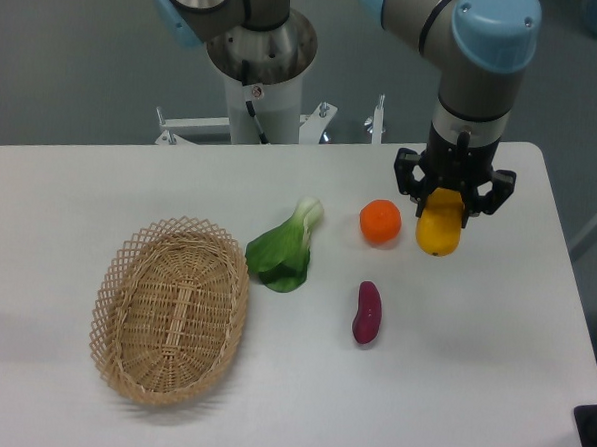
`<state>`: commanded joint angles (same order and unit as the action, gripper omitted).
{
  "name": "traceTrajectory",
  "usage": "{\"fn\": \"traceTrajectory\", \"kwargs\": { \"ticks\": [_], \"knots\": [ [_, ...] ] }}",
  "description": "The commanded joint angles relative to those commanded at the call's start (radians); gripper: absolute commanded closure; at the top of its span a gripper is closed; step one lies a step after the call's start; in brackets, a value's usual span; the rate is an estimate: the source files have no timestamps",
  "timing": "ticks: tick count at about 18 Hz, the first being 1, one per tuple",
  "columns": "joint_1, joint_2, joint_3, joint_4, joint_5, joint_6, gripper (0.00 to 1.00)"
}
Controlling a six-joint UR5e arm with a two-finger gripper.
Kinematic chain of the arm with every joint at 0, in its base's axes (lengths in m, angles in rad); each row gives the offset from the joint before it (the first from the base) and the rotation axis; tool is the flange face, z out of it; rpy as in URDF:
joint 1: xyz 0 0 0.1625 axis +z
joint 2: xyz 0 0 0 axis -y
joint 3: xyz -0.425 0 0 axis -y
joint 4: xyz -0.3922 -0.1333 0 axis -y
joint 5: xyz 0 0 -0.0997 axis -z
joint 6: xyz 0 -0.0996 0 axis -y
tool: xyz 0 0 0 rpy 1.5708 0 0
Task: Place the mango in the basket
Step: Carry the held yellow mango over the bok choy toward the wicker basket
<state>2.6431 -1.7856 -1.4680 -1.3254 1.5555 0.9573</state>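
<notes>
Mango is held in the air above the right part of the white table, yellow-orange, long axis roughly vertical in the view, its upper end up between the fingers of the black gripper. Jaws look closed around the mango's top, one finger on each side; the fruit is lifted well off the table. Arm comes straight down from above, grey wrist with a blue cap. Round orange fruit lies just beside the mango on its left, not touching. Purple oblong vegetable lies below the orange, apart from both. Green leafy vegetable with a pale stalk lies left of the orange, near the table's middle. Basket, tan woven wicker, oval, lattice rim, sits at the left, well apart from the mango, its right rim near the leafy vegetable.
</notes>
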Motion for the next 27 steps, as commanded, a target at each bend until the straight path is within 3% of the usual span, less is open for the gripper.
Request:
{"fn": "traceTrajectory", "kwargs": {
  "ticks": [6, 11, 17, 21, 27],
  "knots": [
    [-0.011, 0.021, -0.021, -0.002, -0.002, -0.028, 0.40],
    [-0.028, 0.077, -0.083, 0.003, -0.026, -0.064, 0.40],
    [-0.161, 0.063, -0.098, 0.009, -0.038, -0.262, 0.40],
    [-0.236, 0.052, -0.143, 0.086, -0.092, -0.400, 0.40],
    [-0.380, -0.066, -0.152, 0.284, -0.147, -0.633, 0.40]
  ]
}}
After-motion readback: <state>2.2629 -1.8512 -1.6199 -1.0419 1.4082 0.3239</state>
